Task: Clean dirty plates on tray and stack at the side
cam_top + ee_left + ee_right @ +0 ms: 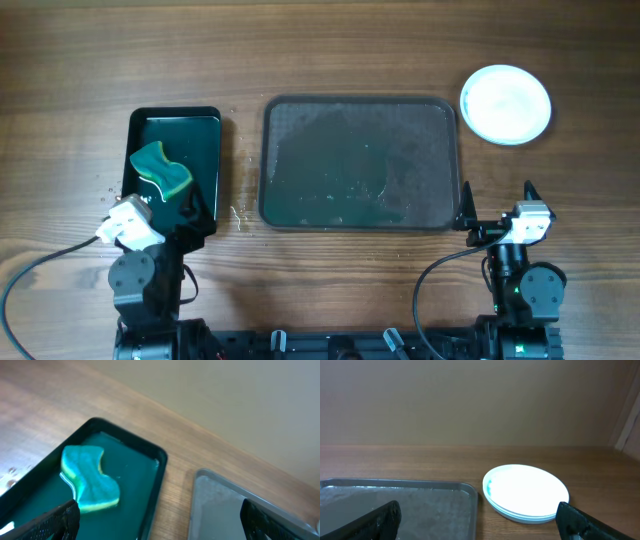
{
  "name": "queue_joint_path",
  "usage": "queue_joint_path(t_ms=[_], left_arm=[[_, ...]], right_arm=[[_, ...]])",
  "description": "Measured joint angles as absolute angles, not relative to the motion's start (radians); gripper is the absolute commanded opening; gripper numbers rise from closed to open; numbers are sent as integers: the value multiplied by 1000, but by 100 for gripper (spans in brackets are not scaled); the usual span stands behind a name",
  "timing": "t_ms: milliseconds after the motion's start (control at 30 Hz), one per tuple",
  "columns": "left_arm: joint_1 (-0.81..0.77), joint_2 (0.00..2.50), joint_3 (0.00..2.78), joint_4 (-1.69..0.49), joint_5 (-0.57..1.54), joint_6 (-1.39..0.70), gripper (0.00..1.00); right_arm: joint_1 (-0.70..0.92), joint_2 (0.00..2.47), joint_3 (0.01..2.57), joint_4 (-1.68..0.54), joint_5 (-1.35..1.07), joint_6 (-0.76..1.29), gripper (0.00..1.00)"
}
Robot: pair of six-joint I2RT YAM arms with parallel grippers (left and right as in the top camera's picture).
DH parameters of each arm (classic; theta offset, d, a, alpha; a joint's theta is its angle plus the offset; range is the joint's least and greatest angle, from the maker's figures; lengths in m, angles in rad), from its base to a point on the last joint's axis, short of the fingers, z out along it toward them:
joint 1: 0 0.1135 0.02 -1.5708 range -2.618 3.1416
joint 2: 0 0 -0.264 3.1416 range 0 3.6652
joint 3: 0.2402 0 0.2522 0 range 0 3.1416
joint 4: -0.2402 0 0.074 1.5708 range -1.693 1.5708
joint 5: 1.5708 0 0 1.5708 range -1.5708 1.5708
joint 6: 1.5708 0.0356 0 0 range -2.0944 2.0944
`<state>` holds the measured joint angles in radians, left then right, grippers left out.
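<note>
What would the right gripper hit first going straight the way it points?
Probably the wall behind the table, passing above the stack of plates lying just right of centre; the corner of the tray sits close on the left, and depth is unclear.

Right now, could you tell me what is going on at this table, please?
Neither arm is handling anything. The left end effector hangs open by the glossy black tray, where the green sponge lies; the right end effector hangs open beside the large dark grey rectangular tray. That tray holds no plates, only wet streaks. The round white plates sit stacked on the wooden table beside it, so the job looks done.
</note>
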<state>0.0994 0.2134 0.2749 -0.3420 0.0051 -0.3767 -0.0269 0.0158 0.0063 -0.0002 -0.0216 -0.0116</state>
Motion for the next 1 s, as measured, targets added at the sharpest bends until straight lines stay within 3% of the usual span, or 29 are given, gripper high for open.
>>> queue_joint_path(t_ms=[567, 1000], left_arm=[[79, 14, 70, -34, 51, -341, 100], [41, 14, 11, -70, 55, -186, 100]], right_arm=[[-27, 16, 6, 0, -22, -12, 100], [-27, 16, 6, -1, -22, -12, 100]])
